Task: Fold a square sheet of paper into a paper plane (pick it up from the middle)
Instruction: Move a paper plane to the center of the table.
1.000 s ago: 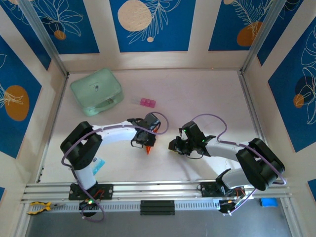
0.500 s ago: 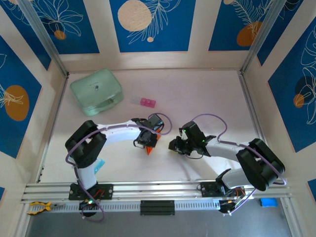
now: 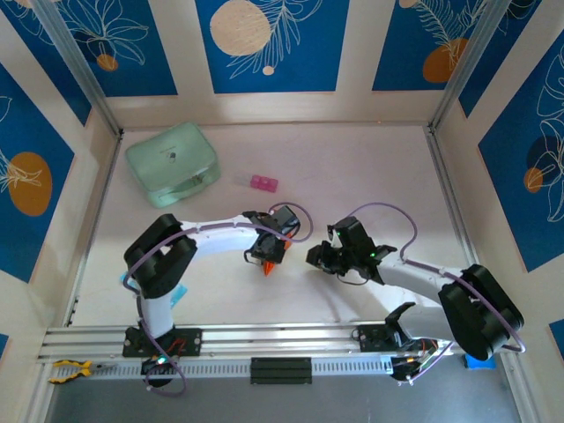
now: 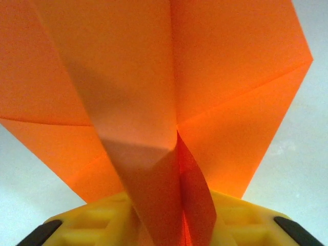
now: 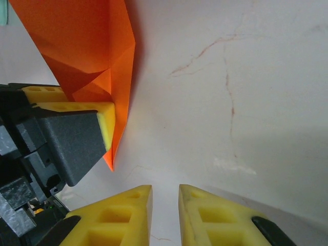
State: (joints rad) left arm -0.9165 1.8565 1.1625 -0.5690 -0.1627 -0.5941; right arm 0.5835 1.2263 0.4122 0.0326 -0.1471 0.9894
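Orange paper plane (image 4: 225,107) between L end effector's opening fingers; R end effector (image 5: 165,193) barely spread (wrist cam).

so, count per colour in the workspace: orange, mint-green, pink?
orange paper plane: 1
mint-green case: 1
pink block: 1
Total: 3

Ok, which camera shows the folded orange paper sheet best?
The left wrist view: the folded orange paper sheet spans the frame, with its creases and layered flaps plain to see. The top external view gives a small orange tip under the left tool. The right wrist view catches one pointed end beside that tool's yellow finger.
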